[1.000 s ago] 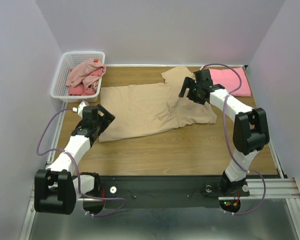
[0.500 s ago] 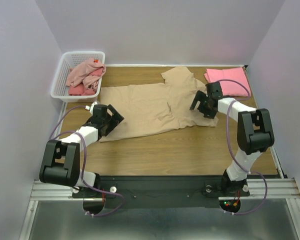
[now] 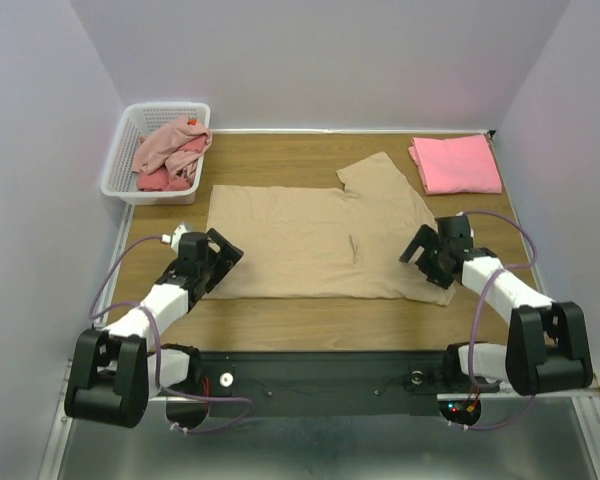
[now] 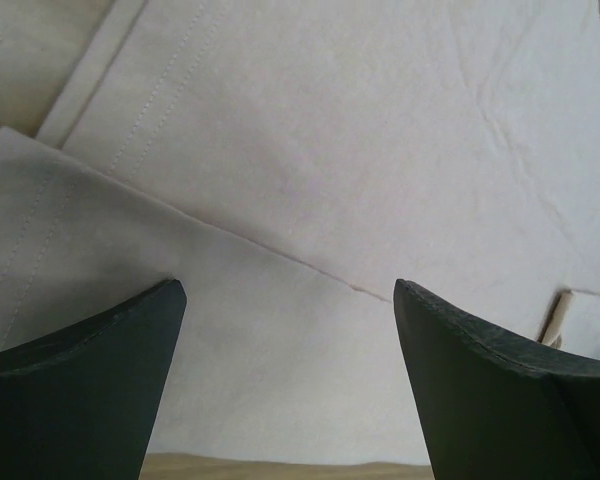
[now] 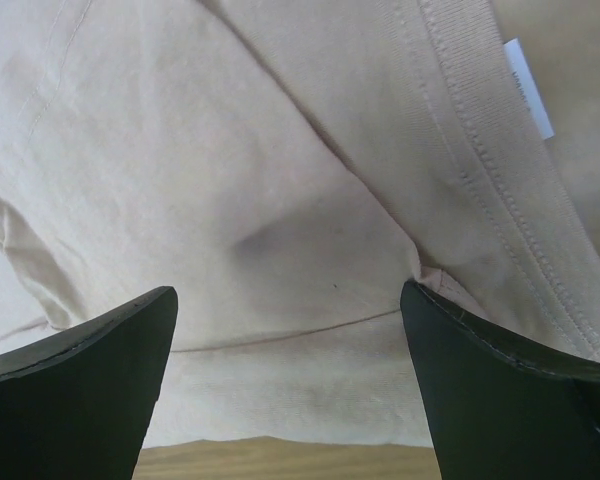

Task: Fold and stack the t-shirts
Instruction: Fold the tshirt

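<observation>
The large beige t-shirt (image 3: 310,245) lies spread flat on the wooden table, with one sleeve pointing to the back right. My left gripper (image 3: 218,262) is open at its near-left hem corner. In the left wrist view (image 4: 288,290) the cloth (image 4: 360,150) lies between the spread fingers. My right gripper (image 3: 427,262) is open at the near-right corner. In the right wrist view (image 5: 289,290) it stands over cloth (image 5: 230,170) by the collar seam. A salmon-pink t-shirt (image 3: 456,163) lies folded at the back right. A dusty-pink shirt (image 3: 170,140) and a red one (image 3: 165,178) lie crumpled in the basket.
A white lattice basket (image 3: 120,165) stands at the back left corner. Pale walls close in the table on three sides. Bare wood (image 3: 320,320) runs between the shirt's near hem and the arm bases. A white label (image 5: 528,88) shows at the collar.
Both arms have pulled back toward the near edge. The beige shirt came with them and went from rumpled to spread flat. The salmon-pink shirt is uncovered again.
</observation>
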Motion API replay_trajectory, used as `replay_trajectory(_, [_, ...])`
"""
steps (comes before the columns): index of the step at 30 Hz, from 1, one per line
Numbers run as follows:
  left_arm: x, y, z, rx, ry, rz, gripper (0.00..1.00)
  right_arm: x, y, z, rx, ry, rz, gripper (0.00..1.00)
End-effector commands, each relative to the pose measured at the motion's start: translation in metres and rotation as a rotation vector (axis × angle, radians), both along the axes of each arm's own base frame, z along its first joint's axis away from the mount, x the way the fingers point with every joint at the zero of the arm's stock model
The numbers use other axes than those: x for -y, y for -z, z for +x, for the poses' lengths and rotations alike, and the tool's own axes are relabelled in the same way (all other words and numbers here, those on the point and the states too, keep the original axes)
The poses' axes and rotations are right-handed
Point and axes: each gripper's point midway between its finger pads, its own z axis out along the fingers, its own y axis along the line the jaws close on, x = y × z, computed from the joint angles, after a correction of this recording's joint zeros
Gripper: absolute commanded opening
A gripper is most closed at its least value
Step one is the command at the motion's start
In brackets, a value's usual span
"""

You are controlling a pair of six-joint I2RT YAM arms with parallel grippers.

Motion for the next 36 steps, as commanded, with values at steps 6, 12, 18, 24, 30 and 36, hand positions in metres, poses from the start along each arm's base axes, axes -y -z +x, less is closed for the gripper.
replay_trajectory(6, [-0.017,0.016,-0.061,-0.147,-0.087,0.011,0.99,0.017,0.005,-0.060,-0.058,0.108,-0.008,1.00])
replay_trajectory(12, [-0.020,0.011,-0.074,-0.157,-0.125,-0.008,0.99,0.013,-0.006,-0.059,-0.044,0.097,0.007,1.00])
replay_trajectory(18, [-0.035,-0.030,-0.061,-0.066,-0.170,0.055,0.99,0.006,-0.048,-0.032,0.066,0.008,0.012,1.00])
replay_trajectory(24, [-0.030,-0.099,-0.003,0.080,-0.105,0.124,0.99,0.005,-0.125,0.027,0.244,-0.076,-0.048,1.00])
replay_trajectory(30, [-0.022,-0.131,0.078,0.093,-0.027,0.267,0.99,-0.015,-0.172,0.098,0.367,-0.201,-0.071,1.00])
replay_trajectory(36, [-0.022,-0.117,0.148,-0.014,-0.044,0.417,0.98,-0.018,-0.179,0.160,0.374,-0.205,-0.130,1.00])
